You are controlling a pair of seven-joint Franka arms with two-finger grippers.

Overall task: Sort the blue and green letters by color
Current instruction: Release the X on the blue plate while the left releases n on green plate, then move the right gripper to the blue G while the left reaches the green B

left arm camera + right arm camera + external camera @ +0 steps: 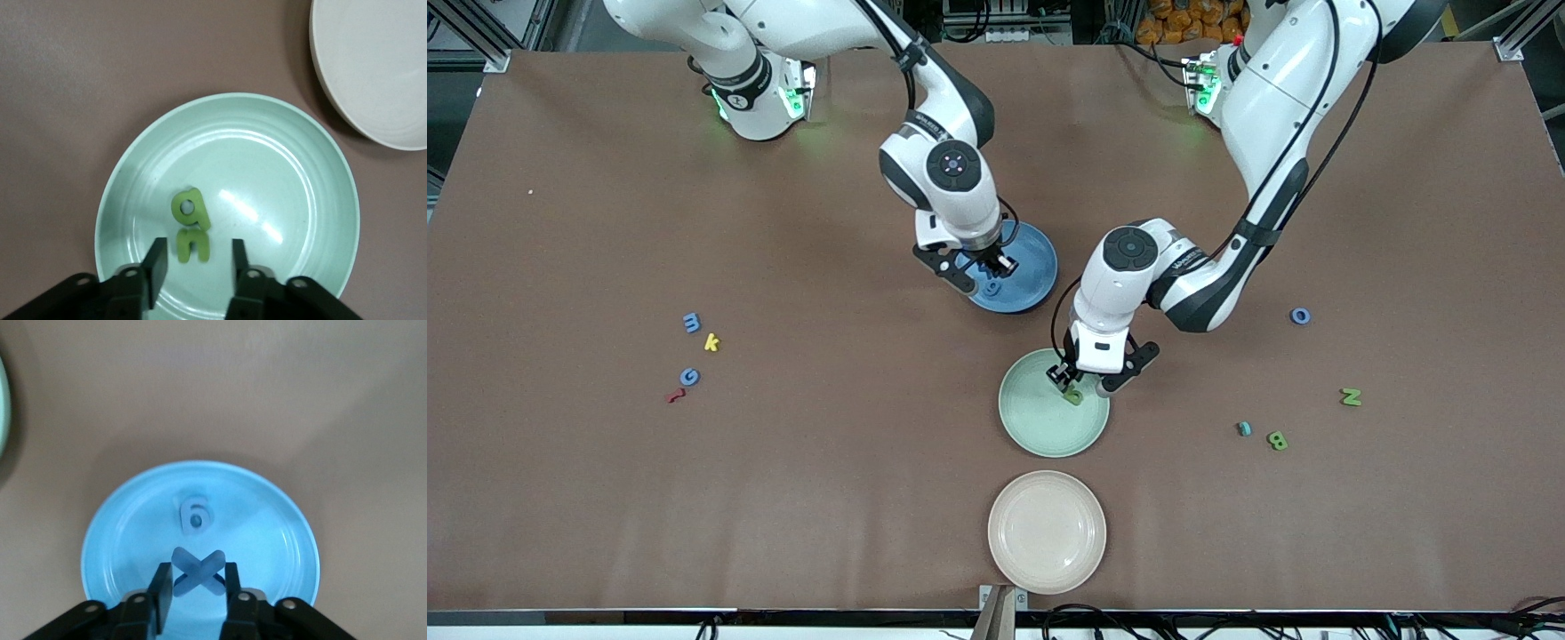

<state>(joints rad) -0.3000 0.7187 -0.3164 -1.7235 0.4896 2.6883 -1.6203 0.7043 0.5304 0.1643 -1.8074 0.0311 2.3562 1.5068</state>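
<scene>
Gripping blue x | right fingers closed | left fingers parted

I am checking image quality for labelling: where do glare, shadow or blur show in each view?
Left wrist view: white glare streaks on the green plate; the green letters are sharp. Right wrist view: the blue x between the right tool's fingers is soft, and the 9 looks washed out. Front view: even light, with soft shadows under both arms.
</scene>
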